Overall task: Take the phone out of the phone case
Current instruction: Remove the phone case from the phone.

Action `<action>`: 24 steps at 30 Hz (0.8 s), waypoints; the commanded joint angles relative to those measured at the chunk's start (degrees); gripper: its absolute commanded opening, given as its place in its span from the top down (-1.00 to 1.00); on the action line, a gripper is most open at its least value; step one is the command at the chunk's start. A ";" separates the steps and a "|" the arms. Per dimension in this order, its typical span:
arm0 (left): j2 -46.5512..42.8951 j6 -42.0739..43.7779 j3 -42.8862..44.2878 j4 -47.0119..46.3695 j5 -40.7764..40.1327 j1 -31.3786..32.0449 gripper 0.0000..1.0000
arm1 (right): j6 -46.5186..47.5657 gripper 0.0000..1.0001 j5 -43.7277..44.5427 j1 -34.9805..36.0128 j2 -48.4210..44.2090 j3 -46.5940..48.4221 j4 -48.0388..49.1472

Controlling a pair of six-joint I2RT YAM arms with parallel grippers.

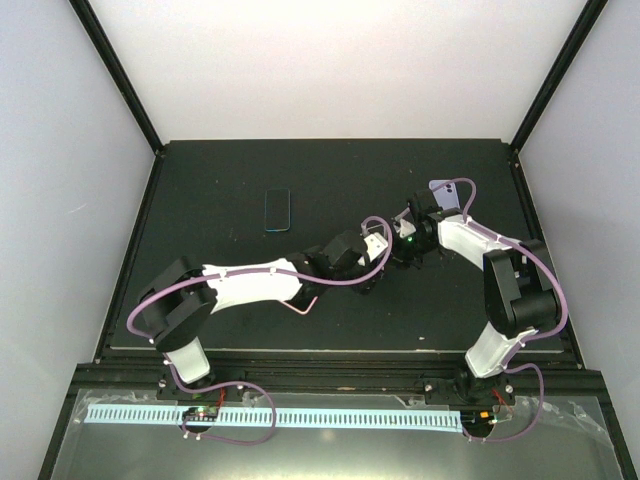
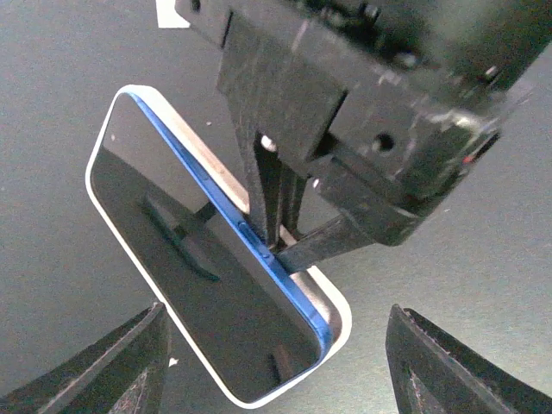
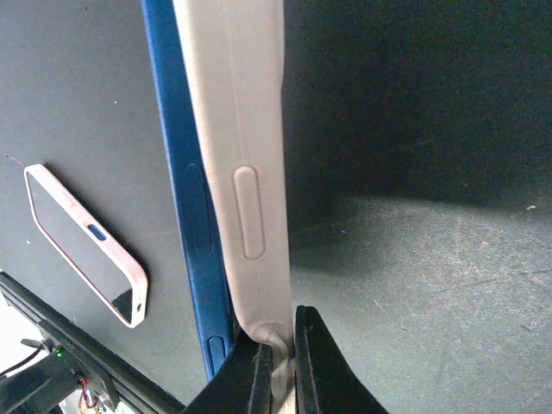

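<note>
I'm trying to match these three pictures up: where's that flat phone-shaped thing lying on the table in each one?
Top external: the flat phone-shaped thing lies left of centre on the table.
Left wrist: not in it.
Right wrist: near the left edge, lying flat.
Shared landmark: the right gripper, clamped on the white-cased phone, shows in all three.

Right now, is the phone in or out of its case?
Partly out: the phone has its blue edge outside the case wall; right gripper pinches the case.
</note>
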State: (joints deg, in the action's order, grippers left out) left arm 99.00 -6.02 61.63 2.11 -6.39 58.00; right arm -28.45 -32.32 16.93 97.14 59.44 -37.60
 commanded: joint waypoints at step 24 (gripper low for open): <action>11.44 13.51 7.71 2.75 -38.53 5.45 -0.05 | -3.40 0.99 -11.16 -0.04 -4.15 -2.09 5.03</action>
State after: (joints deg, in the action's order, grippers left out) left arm 107.63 2.81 67.61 7.62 -32.97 63.55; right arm -30.52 -36.16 16.80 96.36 58.37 -33.28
